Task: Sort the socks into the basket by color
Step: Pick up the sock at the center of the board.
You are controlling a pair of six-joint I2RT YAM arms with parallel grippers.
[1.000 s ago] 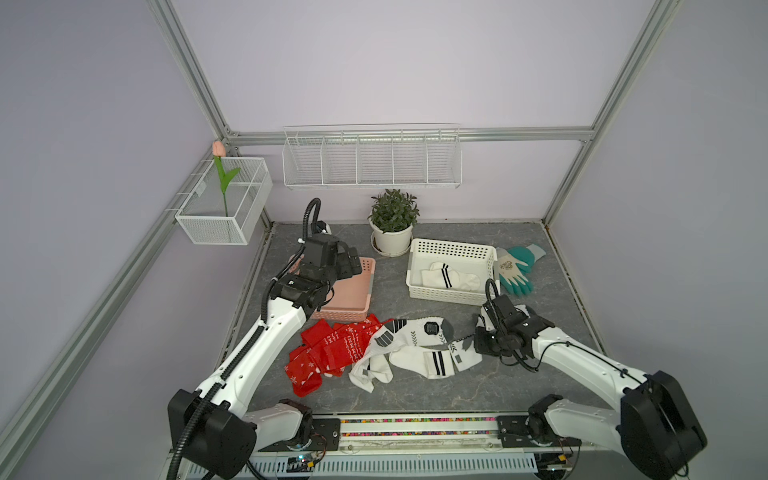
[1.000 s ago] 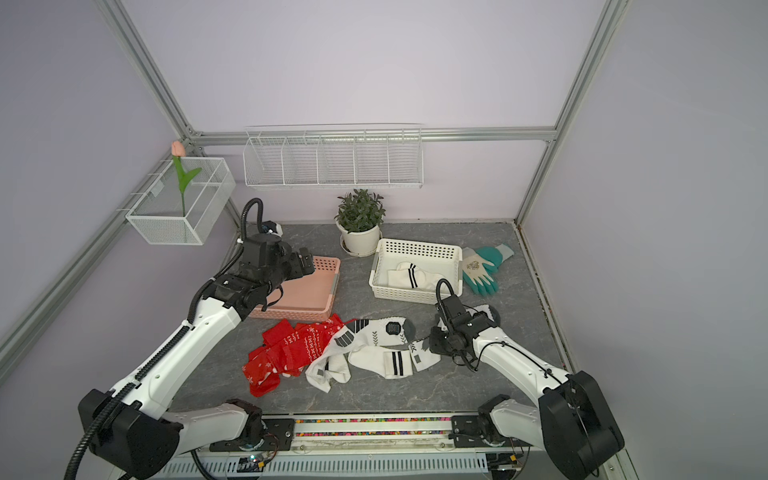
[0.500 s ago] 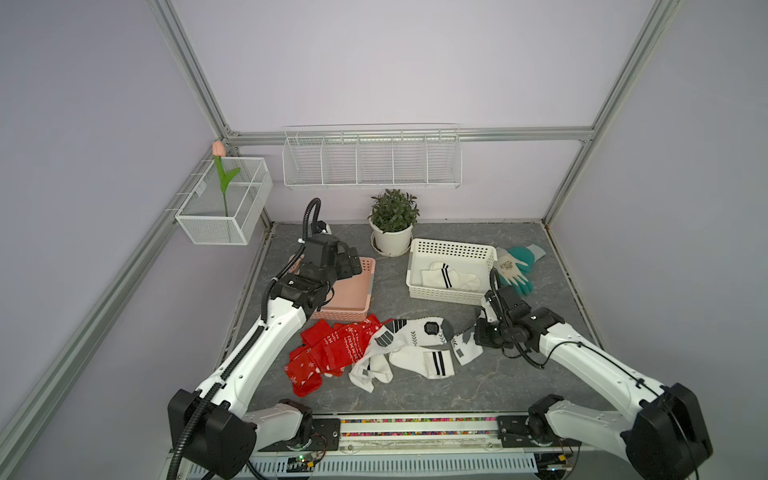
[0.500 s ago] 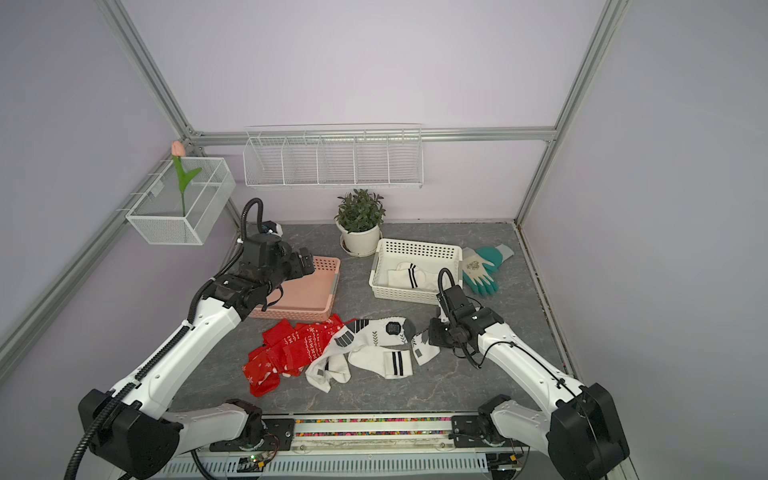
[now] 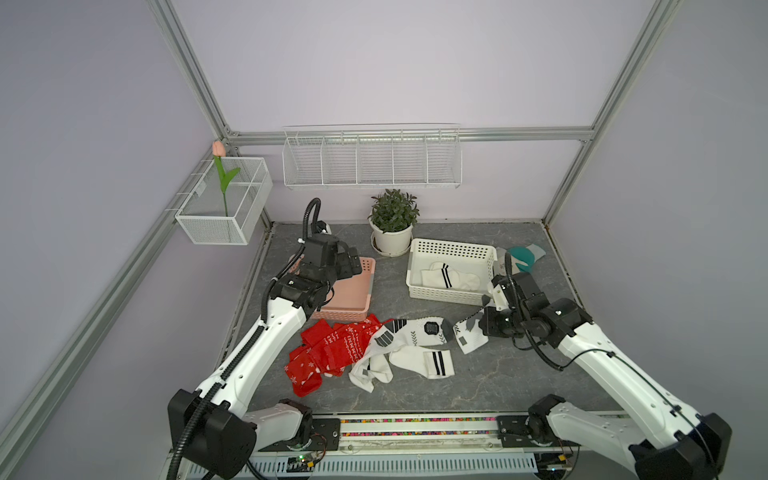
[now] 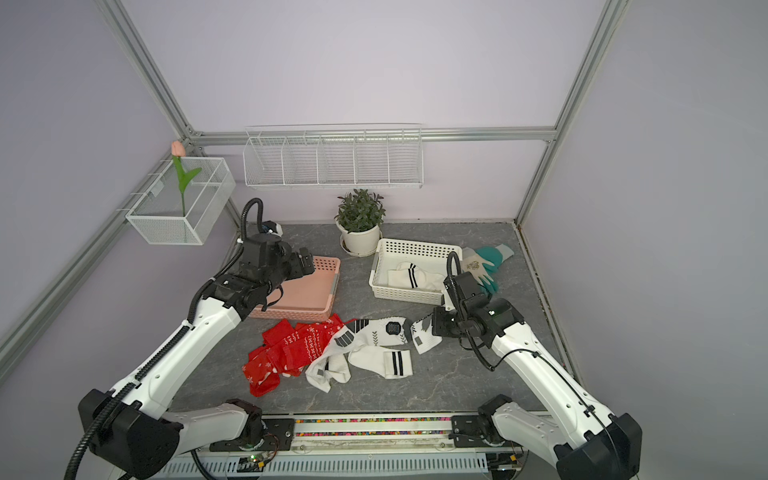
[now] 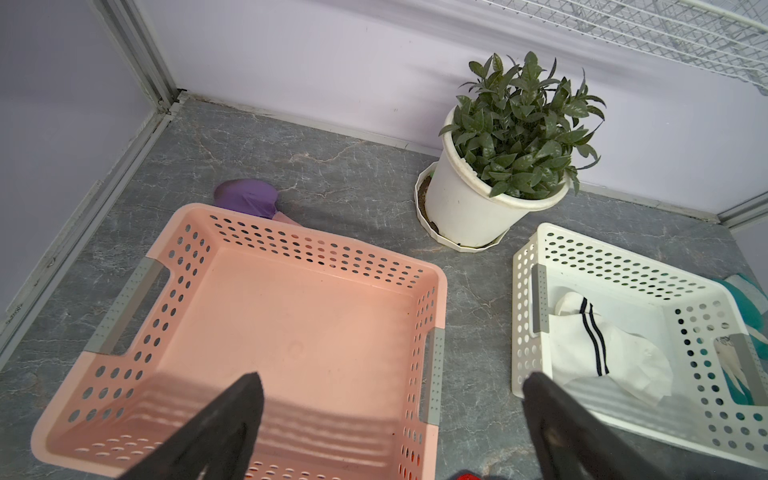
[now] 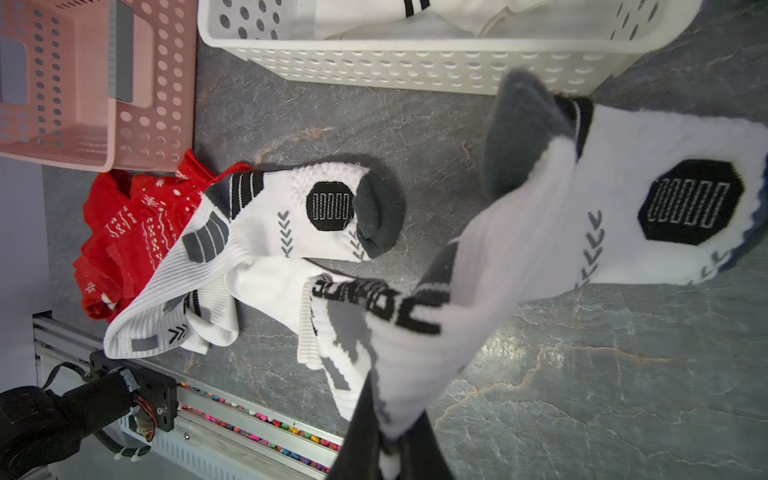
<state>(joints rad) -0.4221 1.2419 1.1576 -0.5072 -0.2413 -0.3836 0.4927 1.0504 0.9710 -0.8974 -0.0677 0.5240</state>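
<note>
Top views both show the loose pile first, nearest the rail (image 5: 415, 422), if you read the grey table (image 5: 498, 374) as a clock with 6 at the robot's base. The red socks (image 5: 332, 349) (image 6: 291, 351) are bunched up around 7 o'clock. A few white socks (image 5: 415, 345) (image 6: 374, 345) with black and grey marks overlap their edge toward 6.

Just past that, about 4 o'clock, the right gripper (image 5: 484, 326) (image 8: 390, 434) is pinched tight on the held sock (image 5: 469, 334) (image 8: 519, 232), another white one. In the right wrist view it drapes off the closed fingers (image 8: 361, 424) with a black octagon patch showing. It's hard to say whether its loose end touches the tabletop.

Further back, the pink basket (image 5: 353, 307) (image 7: 291, 245) sits at 10 o'clock. The left gripper (image 5: 352, 262) (image 7: 392, 378) hangs over it with jaws spread wide, gripping nothing. The white basket (image 5: 444, 295) (image 7: 528, 299) is at 1 o'clock with a striped sock (image 5: 446, 278) (image 7: 602, 353) lying inside.

Farthest back, the teal-and-white gloves (image 5: 519, 257) lie right against that basket's right end at 2 o'clock. The potted plant (image 5: 392, 224) stands at 12 by the wall.
</note>
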